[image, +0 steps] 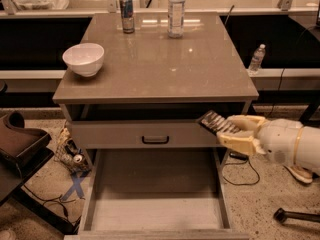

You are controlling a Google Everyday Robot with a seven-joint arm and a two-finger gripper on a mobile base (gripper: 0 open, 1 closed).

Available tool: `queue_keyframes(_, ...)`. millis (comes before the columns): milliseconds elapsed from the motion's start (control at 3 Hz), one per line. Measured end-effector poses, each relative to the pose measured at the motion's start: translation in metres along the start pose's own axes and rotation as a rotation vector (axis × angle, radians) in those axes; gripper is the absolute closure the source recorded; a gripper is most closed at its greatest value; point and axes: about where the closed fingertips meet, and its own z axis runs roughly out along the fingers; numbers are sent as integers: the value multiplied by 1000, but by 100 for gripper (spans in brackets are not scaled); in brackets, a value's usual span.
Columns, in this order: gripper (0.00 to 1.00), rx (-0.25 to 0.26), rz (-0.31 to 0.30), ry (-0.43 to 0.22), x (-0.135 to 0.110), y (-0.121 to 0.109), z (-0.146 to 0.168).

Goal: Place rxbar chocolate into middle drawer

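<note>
The tool [228,130] pinches the rxbar chocolate [212,120] above the right wall of the open middle drawer [155,213].

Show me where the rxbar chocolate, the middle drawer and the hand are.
rxbar chocolate [212,121]: camera view, on its dark wrapper.
middle drawer [155,211]: camera view, on its bare pale floor.
hand [224,129]: camera view, midway between its fingertips, at the cabinet's right side, shut on the rxbar chocolate.

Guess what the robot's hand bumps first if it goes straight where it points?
Probably the grey drawer front with the dark handle: the cream two-finger hand, gripping the dark flat snack bar, points left. Depth is unclear; it might pass in front.
</note>
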Motion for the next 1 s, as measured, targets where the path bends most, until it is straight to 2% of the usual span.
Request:
queue_keyframes(333,100,-65,27,-57,44,34,27)
queue_keyframes(667,100,-188,-50,-90,97,93,77)
queue_keyframes(1000,100,-248,-101,-79,136,127,115)
